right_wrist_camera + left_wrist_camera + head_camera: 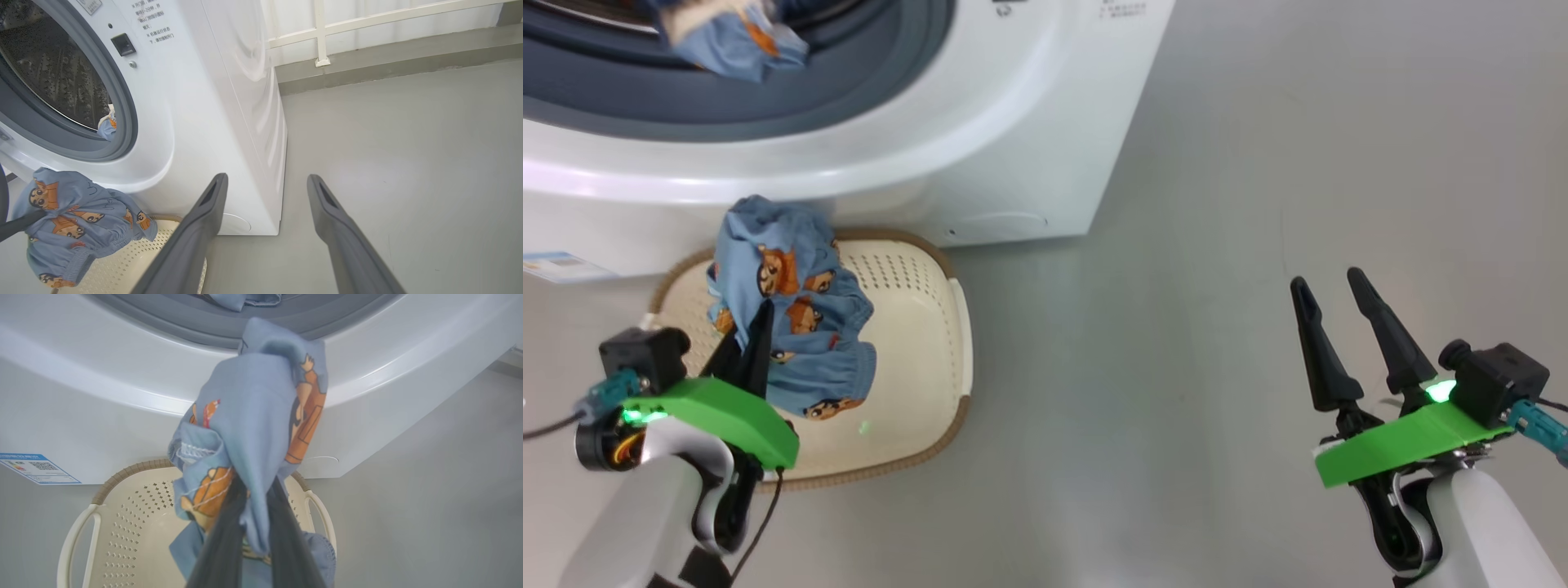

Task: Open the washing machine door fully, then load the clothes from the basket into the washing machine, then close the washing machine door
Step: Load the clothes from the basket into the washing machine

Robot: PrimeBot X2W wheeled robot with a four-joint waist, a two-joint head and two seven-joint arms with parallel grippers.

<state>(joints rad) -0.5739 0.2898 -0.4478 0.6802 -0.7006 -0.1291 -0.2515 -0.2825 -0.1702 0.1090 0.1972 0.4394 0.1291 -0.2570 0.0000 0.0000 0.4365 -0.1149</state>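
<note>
Clothes going up! The left gripper (253,494) is pinching one blue bundle (792,318) between its fingers, and the cloth drapes over their tips. It hangs over the basket (947,269), just in front of the washing machine (1013,122) and below its opening. I cannot tell whether the lowest fold is free of the basket. My call: lift it well above the grey gasket (866,73) first, or the trailing hem will likely drag on the white front. Then reach deep into the drum (61,81) before letting go. The other bundle (735,41) sits right at the gasket's lip and could catch in the door. The right gripper (1325,278) waits spread and empty over the floor (1217,327), right of the machine.
</note>
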